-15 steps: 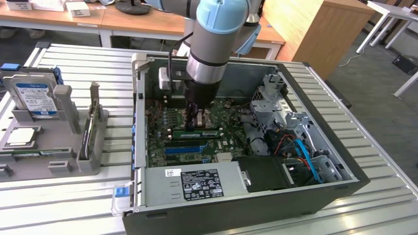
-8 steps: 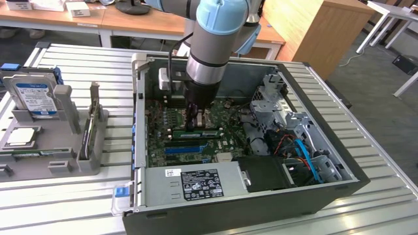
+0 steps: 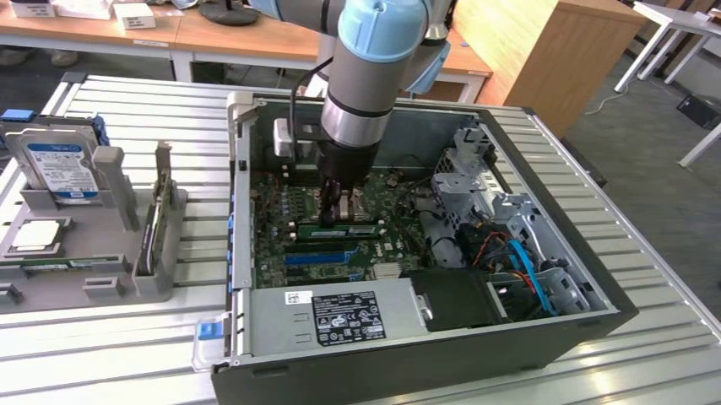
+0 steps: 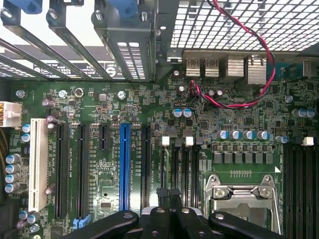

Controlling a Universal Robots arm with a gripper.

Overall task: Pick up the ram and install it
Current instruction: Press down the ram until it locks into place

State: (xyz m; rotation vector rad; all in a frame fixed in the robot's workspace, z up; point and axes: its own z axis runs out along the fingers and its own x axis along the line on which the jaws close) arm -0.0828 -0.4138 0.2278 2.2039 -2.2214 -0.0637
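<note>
The gripper (image 3: 333,215) is down inside the computer case (image 3: 586,312), fingers together. It presses on the ram (image 3: 334,229) lying in its motherboard (image 4: 99,99) slot.

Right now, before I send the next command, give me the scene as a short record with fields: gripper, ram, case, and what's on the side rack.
gripper: shut, low inside the open computer case, over the motherboard
ram: green stick lying along the memory slots directly under the fingertips; whether it is fully seated cannot be told
nearby slots: blue expansion slot, white slot
side rack: grey holder at the exterior view's left, carrying a blue-labelled hard drive
</note>
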